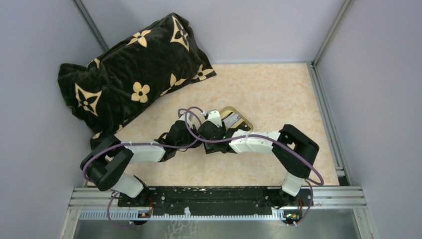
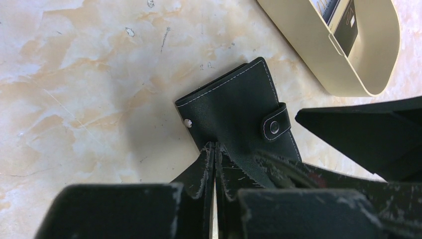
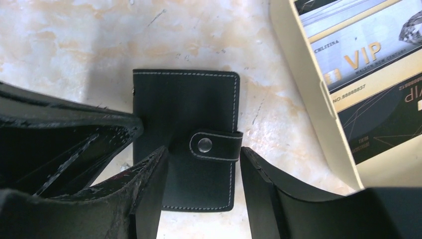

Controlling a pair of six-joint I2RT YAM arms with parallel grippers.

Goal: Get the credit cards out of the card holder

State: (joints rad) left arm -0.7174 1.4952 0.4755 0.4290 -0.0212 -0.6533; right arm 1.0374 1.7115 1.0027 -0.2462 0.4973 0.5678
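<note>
Two grippers at card holder (image 3: 184,109): flat on table (image 1: 278,89), strap snapped, beside tray (image 3: 303,89). Left gripper (image 2: 215,159) closed, tips at holder's near edge. Right gripper (image 3: 203,149) open, jaws either side of strap, across holder's short axis; right arm better placed.

The left arm (image 1: 144,152) and right arm (image 1: 254,142) reach forward and bend inward, with the wrists meeting above the card holder (image 3: 184,99). The left gripper (image 2: 215,149) has its jaws pressed together, tips at the card holder's edge; whether they pinch it cannot be confirmed. The right gripper (image 3: 201,167) points down with jaws parted, one finger over the card holder, the other just beside it.
</note>
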